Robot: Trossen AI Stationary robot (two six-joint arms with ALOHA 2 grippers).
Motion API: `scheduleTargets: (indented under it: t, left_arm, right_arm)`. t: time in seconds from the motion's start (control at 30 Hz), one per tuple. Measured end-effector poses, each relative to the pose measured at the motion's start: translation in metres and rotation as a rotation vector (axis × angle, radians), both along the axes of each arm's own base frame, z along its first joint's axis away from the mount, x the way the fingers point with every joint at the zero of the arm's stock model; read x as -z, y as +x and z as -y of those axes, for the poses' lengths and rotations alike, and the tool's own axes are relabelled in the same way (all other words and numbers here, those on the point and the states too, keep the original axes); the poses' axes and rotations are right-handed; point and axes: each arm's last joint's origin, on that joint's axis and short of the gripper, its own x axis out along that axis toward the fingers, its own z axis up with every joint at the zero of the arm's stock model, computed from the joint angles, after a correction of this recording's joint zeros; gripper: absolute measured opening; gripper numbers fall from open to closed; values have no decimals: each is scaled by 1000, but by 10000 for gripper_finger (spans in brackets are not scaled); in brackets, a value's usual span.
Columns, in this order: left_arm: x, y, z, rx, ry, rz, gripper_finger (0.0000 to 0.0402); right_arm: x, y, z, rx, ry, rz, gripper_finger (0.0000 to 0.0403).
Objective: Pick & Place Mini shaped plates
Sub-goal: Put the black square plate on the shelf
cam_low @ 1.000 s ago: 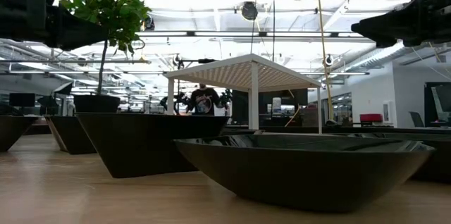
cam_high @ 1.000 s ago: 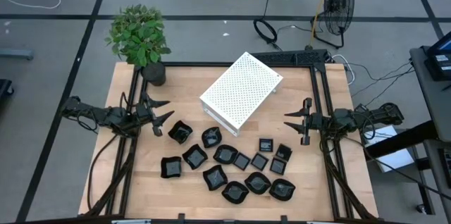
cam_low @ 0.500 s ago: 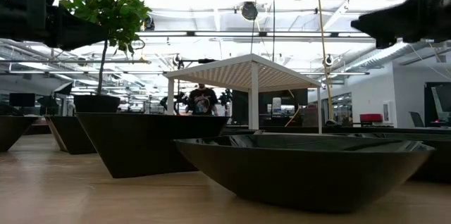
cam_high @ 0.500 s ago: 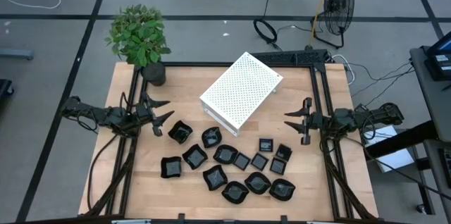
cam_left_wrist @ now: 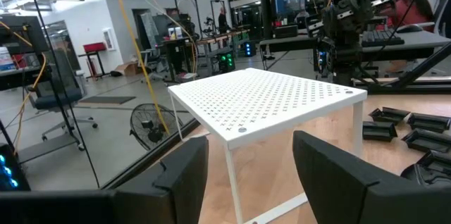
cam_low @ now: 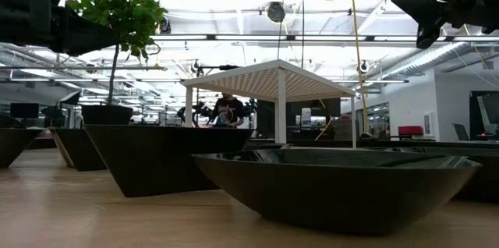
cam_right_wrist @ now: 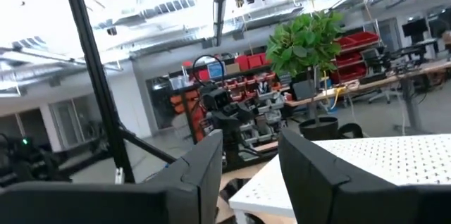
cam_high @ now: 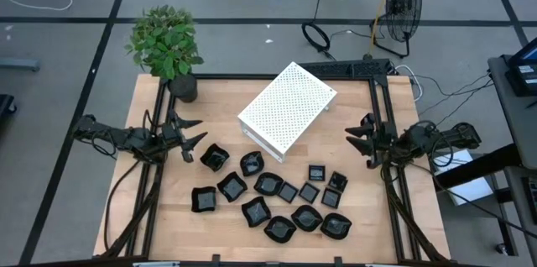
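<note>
- Black glossy mini shaped plates (cam_high: pixel 268 198) lay clustered along the worktop's (cam_high: pixel 151 217) front edge, before the white perforated box (cam_high: pixel 287 107).
- Left gripper (cam_high: pixel 192 131) hovered open and empty by the left edge.
- Right gripper (cam_high: pixel 358 138) hung parted, holding nothing, near the right edge.

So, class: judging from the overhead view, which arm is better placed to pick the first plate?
Probably the left: the left gripper, jaws open, hangs beside the nearest plate. The right gripper sits farther from the cluster.
</note>
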Motion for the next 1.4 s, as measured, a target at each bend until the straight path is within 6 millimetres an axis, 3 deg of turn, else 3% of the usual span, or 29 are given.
scheduleTargets:
  t: [0.23, 0.37, 0.47, 0.57, 0.67, 0.8, 0.9, 1.17, 1.4]
  left_arm:
    - [0, 0, 0, 0, 0, 0, 212]
    - [0, 0, 0, 0, 0, 0, 212]
    - [0, 0, 0, 0, 0, 0, 212]
    - [0, 0, 0, 0, 0, 0, 212]
    - [0, 0, 0, 0, 0, -1, 212]
    - [0, 0, 0, 0, 0, 0, 212]
    - [0, 0, 0, 0, 0, 0, 212]
    - [0, 0, 0, 0, 0, 0, 212]
    - [0, 0, 0, 0, 0, 0, 212]
  right_arm:
    - [4, 3, -4, -135, 55, -19, 140]
    - [12, 12, -9, -232, 114, -139, 180]
    - [4, 21, -12, -229, 92, -238, 220]
    - [-8, 29, -14, -215, 82, -443, 251]
    - [-2, 35, -14, -129, 142, -784, 263]
    - [23, 40, -15, -32, 185, -1144, 261]
    - [42, 45, -19, -43, 241, -1276, 253]
    - [62, 54, -33, -108, 230, -1370, 228]
    - [68, 55, -42, -120, 248, -1389, 202]
